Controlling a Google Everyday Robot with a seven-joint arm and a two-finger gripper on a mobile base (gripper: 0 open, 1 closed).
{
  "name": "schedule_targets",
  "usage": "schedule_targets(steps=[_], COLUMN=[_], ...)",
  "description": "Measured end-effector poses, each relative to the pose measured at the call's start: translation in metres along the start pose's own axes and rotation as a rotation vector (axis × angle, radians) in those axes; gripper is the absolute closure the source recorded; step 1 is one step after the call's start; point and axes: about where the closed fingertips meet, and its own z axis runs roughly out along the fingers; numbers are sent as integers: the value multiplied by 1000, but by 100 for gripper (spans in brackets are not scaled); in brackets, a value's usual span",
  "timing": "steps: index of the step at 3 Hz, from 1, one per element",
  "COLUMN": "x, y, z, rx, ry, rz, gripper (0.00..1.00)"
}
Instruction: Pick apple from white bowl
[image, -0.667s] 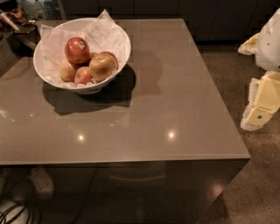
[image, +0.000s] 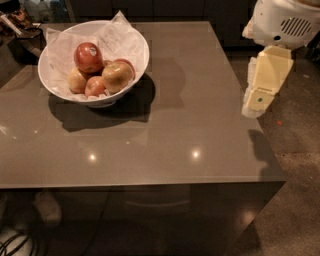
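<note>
camera view: nothing picked yet, apple (image: 116, 75) sits in white bowl (image: 102, 101); gripper (image: 260, 100) prob. moving, well apart past table (image: 190, 125) right edge, open/closed can't tell.

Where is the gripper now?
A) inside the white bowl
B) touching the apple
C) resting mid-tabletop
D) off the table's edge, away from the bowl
D: the gripper hangs beyond the table edge, across from the white bowl, where the apple lies among other apples.

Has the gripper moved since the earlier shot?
Yes. The cream gripper shifted left and up, now at the right edge of the glossy grey table, nearer the wide white bowl.
</note>
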Motion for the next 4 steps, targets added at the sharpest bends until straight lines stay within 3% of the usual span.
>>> schedule_targets(steps=[1,2,3,4], x=[0,-19,-55,-94], y=[0,-3,-9,-11], z=[0,7,26,43], rx=[0,-30,-53,-66], ry=[0,-45,-33,-5], rz=[0,15,-24,-112], gripper=[0,0,0,0])
